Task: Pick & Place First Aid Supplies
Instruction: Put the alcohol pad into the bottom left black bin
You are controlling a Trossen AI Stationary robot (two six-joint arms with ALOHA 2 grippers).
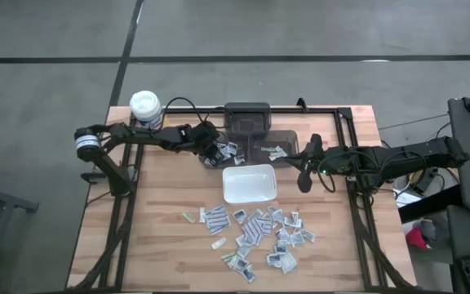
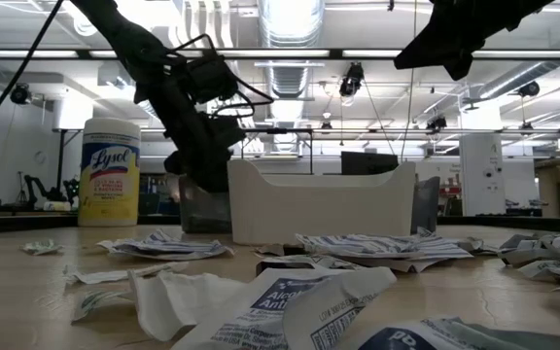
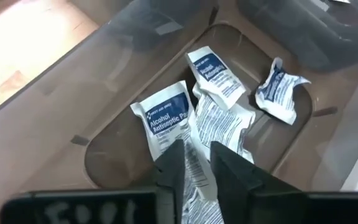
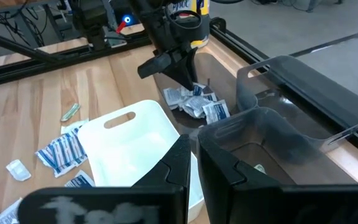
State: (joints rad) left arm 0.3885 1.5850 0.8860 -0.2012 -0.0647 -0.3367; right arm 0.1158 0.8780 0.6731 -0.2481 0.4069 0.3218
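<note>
Several first aid packets lie in the clear bin just below the left gripper, whose fingers stand slightly parted around one packet; whether they grip it I cannot tell.

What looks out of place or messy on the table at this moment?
Dozens of packets lie strewn loose over the wood below the white tray, which looks empty. A few crumpled ones sit in a clear bin under the left gripper.

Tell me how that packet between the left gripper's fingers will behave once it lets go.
The packet looks thin and crinkled, so it is probably floppy and light. It would likely flutter down flat among the other packets in the clear bin, not roll.
</note>
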